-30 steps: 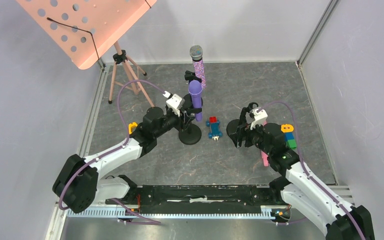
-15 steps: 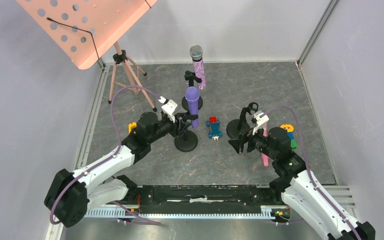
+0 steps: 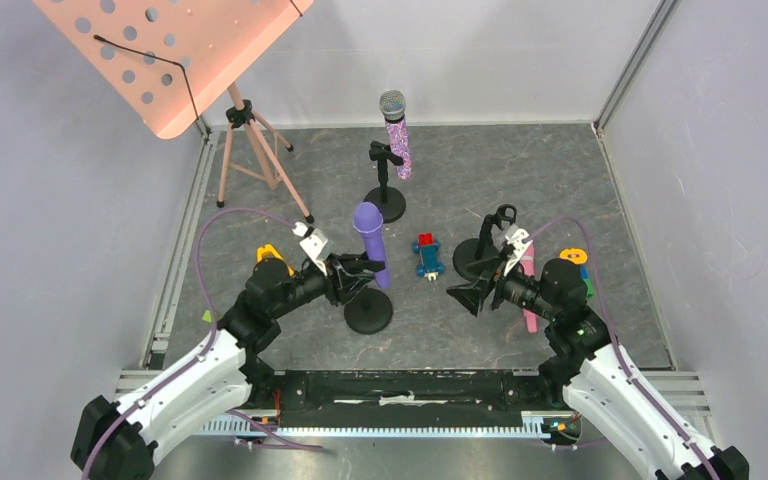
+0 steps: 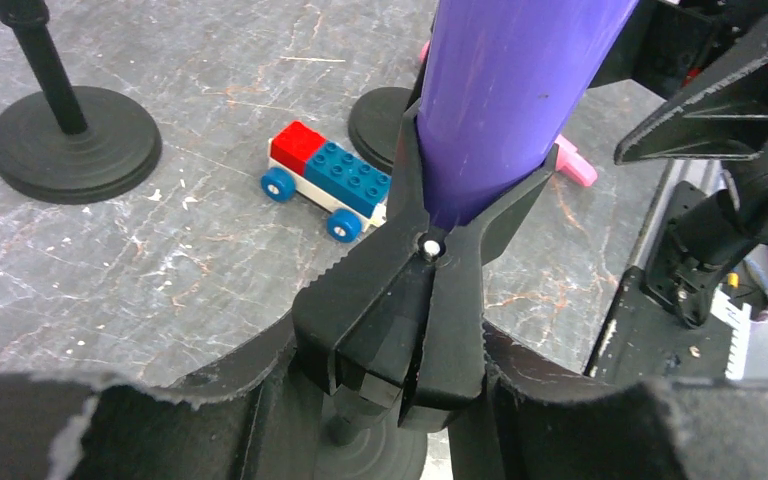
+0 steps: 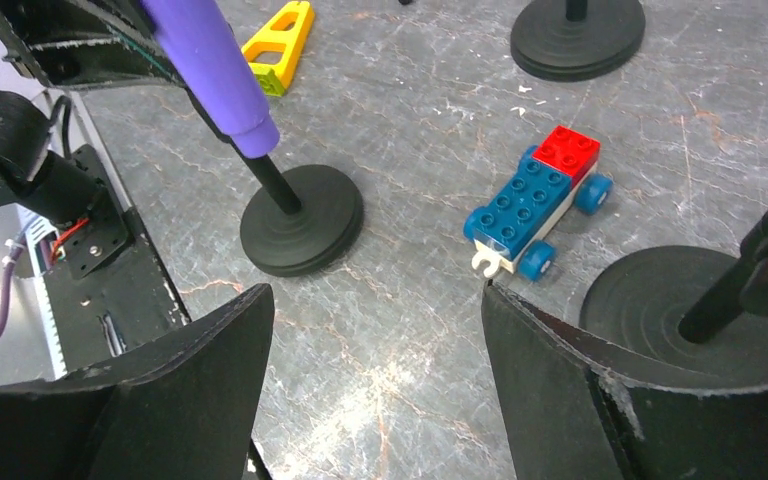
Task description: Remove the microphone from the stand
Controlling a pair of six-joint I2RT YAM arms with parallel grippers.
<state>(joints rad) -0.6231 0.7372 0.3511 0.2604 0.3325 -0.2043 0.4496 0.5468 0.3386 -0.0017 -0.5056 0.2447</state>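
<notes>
A purple microphone [image 3: 370, 240] stands tilted in the black clip [image 4: 430, 270] of a stand with a round base [image 3: 368, 311]. My left gripper [image 3: 353, 272] is shut on that clip just below the microphone [image 4: 520, 90], with a finger on each side of it. To the right, my right gripper [image 3: 467, 295] stands open and empty, well above the floor and pointing towards the stand. In the right wrist view the microphone [image 5: 215, 65] and the stand's base [image 5: 300, 220] lie ahead and to the left of the right gripper [image 5: 375, 295].
A blue and red toy car [image 3: 426, 256] lies between the arms. An empty stand [image 3: 480, 255] is by my right gripper, with a pink microphone [image 3: 529, 290] lying beside it. A glittery microphone [image 3: 396, 135] sits in a far stand. A pink music stand [image 3: 175, 50] is at the back left.
My left arm has drawn the stand and the purple microphone towards the near edge and slightly left. My right arm has pulled back and risen, its jaws still open.
</notes>
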